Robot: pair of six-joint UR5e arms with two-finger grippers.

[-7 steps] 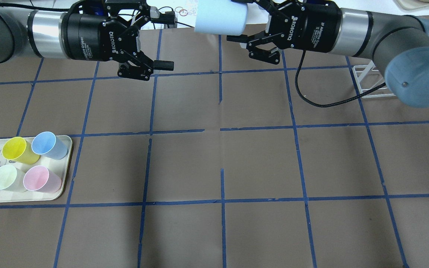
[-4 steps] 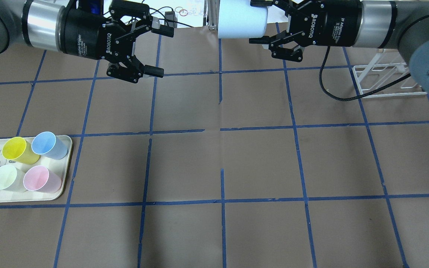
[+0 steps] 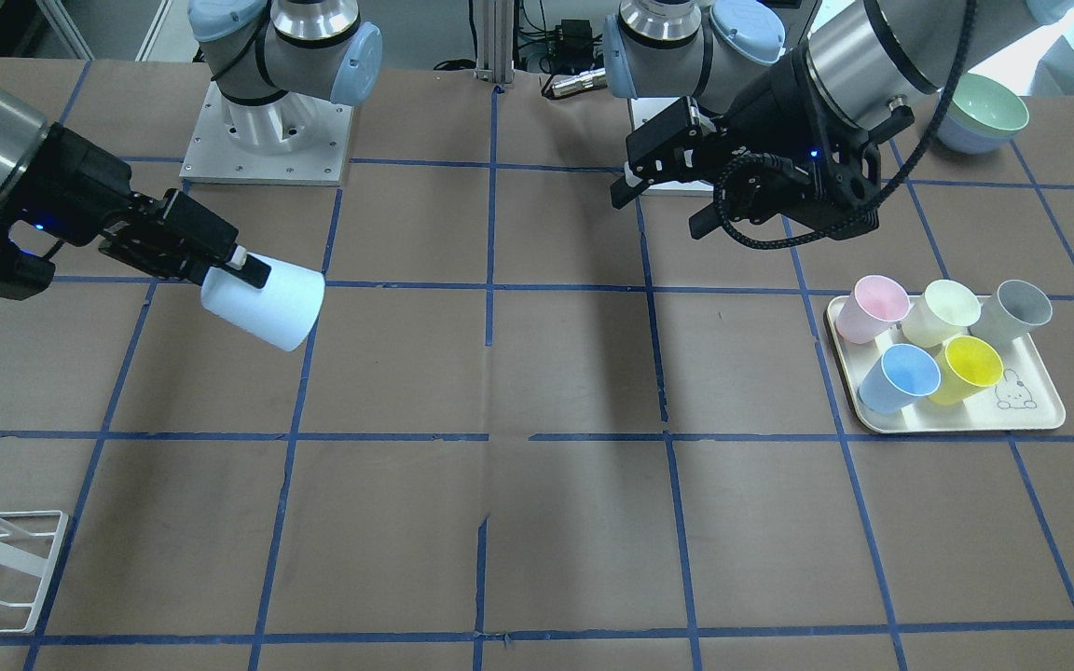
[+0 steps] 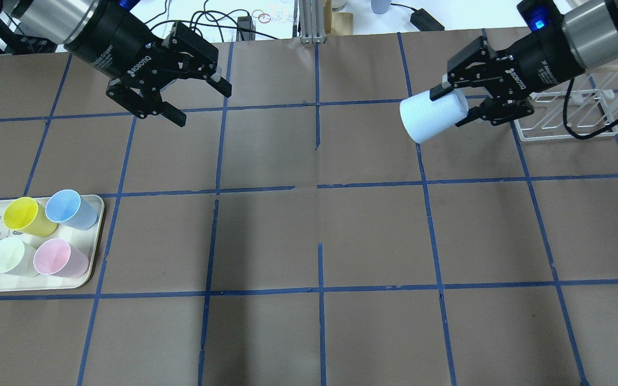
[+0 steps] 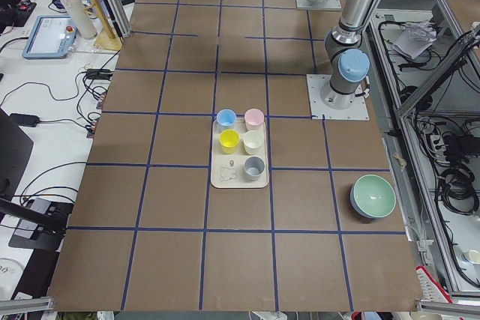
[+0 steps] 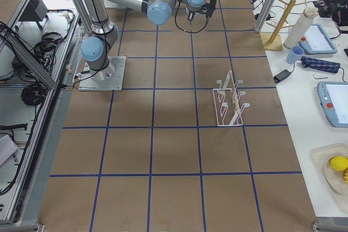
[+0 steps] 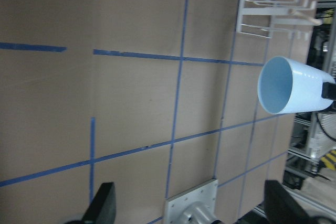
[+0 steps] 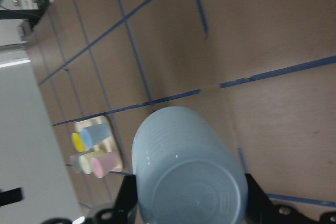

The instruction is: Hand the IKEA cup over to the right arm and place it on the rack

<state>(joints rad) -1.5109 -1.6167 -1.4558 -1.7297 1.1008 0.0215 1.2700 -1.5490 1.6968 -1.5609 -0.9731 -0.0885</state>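
Note:
The IKEA cup (image 4: 431, 119), a pale sky-blue tumbler, is held on its side by my right gripper (image 4: 451, 108), which is shut on it near the base. The cup's mouth points toward the table's middle. It hangs above the table, just left of the white wire rack (image 4: 572, 115). It also shows in the front view (image 3: 267, 300), in the left wrist view (image 7: 294, 85) and, base toward the camera, in the right wrist view (image 8: 189, 166). My left gripper (image 4: 196, 94) is open and empty, far to the left, above the table's back part.
A cream tray (image 4: 93, 236) at the front left holds a deeper blue cup (image 4: 70, 208), a yellow, a pale green, a pink and a grey cup. A green bowl (image 5: 373, 196) stands by the left end. Blue tape lines grid the brown table.
My right gripper has carried the cup to the right and down, close beside the rack. My left gripper has stayed open and moved a little to the left.

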